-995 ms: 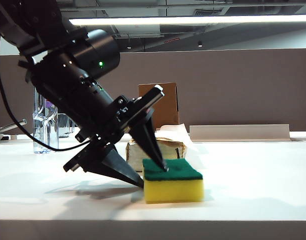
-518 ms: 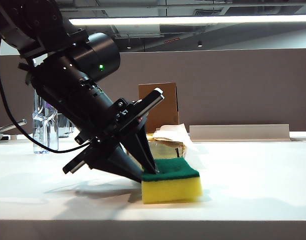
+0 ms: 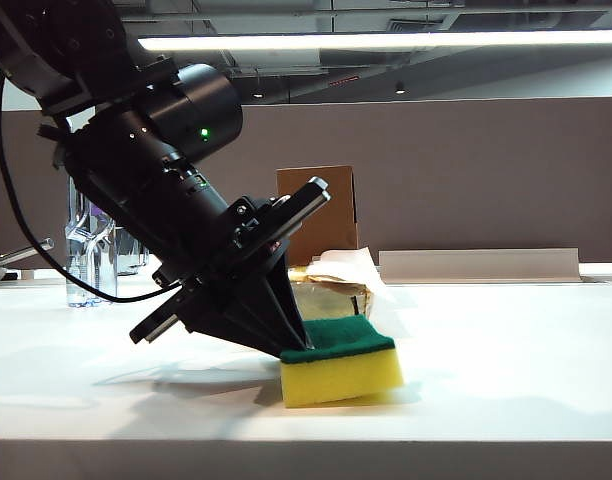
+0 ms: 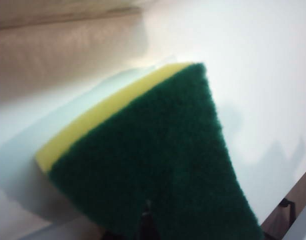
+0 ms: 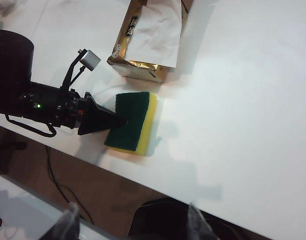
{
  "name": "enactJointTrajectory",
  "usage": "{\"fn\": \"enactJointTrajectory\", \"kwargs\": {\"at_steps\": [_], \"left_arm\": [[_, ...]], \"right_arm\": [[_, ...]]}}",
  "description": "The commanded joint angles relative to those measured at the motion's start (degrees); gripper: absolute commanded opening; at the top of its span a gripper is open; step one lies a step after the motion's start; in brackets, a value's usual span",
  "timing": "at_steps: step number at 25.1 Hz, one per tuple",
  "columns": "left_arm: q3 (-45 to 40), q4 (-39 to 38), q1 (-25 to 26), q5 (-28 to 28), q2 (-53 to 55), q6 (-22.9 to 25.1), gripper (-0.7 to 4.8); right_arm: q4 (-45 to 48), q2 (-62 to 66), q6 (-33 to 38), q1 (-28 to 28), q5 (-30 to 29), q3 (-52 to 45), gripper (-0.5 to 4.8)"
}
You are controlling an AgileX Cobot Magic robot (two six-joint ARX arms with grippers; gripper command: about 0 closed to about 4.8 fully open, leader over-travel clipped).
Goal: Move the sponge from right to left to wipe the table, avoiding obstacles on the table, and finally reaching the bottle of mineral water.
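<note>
Yellow sponge sits near the front of the table, tipped up at one end. The left gripper is clamped on the other end. The grip is small, so the sponge could slip out. The tissue box is just behind and could get bumped. The bottle is partly hidden by the arm. The right gripper hangs over the table edge, fingers apart and blurry
</note>
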Motion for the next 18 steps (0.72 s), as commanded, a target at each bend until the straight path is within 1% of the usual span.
{"fn": "enactJointTrajectory", "kwargs": {"at_steps": [1, 3, 6, 9, 14, 18], "left_arm": [[-0.22, -4.79, 0.04, -2.19, 0.2, 3.34, -0.06], [-0.22, -6.16, 0.07, -2.4, 0.15, 5.53, -0.06], [-0.22, -8.63, 0.09, -4.26, -0.28, 8.11, -0.06], [-0.22, -10.32, 0.11, -6.19, -1.05, 8.83, -0.06], [-0.22, -11.82, 0.24, -7.41, -2.21, 9.9, -0.06], [-0.22, -13.42, 2.14, -7.52, -2.29, 10.73, -0.06]], "right_arm": [[0.39, -0.13, 0.02, 0.04, -0.11, 0.28, 2.77], [0.39, -0.13, 0.04, 0.04, -0.11, 0.28, 2.77], [0.39, -0.13, 0.04, 0.04, -0.11, 0.28, 2.77], [0.39, -0.13, 0.04, 0.04, -0.11, 0.28, 2.77], [0.39, -0.13, 0.02, 0.04, -0.11, 0.28, 2.77], [0.39, -0.13, 0.02, 0.04, -0.11, 0.28, 2.77]]}}
